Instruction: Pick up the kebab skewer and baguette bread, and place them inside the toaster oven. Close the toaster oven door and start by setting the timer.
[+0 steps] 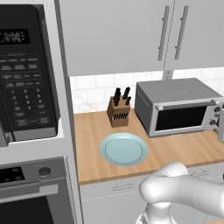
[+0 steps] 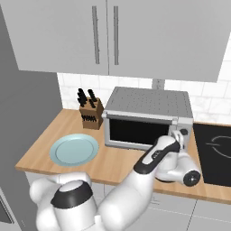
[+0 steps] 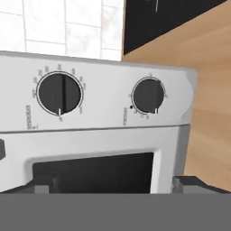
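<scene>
The grey toaster oven (image 1: 175, 94) (image 2: 151, 106) stands on the wooden counter. The toaster oven door (image 1: 181, 118) (image 2: 137, 131) is up and shut, and its glass is dark. My gripper (image 2: 181, 136) hovers just in front of the oven's right-side knob panel, apart from it. In the hand view the gripper (image 3: 116, 184) is open with nothing between its fingertips (image 3: 43, 182). It faces two dark knobs (image 3: 59, 93) (image 3: 149, 95) and a corner of the door window (image 3: 94, 169). The kebab skewer and baguette bread are out of view.
A pale blue plate (image 1: 124, 149) (image 2: 74, 149) lies bare on the counter left of the oven. A knife block (image 1: 118, 111) (image 2: 91, 115) stands behind it. A black cooktop (image 2: 214, 146) lies to the right, a black microwave (image 1: 24, 70) far left, and cabinets (image 2: 108, 36) hang overhead.
</scene>
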Robot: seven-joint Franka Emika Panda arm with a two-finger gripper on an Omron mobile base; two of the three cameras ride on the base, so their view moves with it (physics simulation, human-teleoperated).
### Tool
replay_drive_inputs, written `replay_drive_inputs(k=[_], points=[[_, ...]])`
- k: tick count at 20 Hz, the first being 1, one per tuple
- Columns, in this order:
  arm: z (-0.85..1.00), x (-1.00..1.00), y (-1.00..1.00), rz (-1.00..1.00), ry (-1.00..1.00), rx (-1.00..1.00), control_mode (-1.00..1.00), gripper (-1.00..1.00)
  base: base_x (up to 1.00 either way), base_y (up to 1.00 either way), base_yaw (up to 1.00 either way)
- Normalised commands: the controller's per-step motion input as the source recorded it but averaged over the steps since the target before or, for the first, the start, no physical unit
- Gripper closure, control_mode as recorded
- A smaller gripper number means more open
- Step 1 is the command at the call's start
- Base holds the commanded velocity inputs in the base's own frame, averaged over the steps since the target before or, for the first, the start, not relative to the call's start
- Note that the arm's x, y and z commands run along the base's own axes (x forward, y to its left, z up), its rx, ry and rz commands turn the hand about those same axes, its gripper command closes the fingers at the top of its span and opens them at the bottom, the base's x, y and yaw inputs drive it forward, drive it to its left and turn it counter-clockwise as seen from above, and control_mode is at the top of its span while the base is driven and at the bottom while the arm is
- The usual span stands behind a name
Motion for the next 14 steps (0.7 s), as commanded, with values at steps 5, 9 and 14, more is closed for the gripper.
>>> replay_drive_inputs(k=[5, 9, 14], points=[[-0.01, 0.0, -0.23, -0.06, -0.04, 0.11, -1.0, -1.0, 0.0, 0.0, 0.0], [-0.09, 0.05, -0.16, -0.04, -0.02, 0.09, -1.0, -1.0, 0.0, 0.0, 0.0], [-0.16, 0.13, 0.0, -0.02, -0.01, 0.02, -1.0, -1.0, 0.0, 0.0, 0.0]])
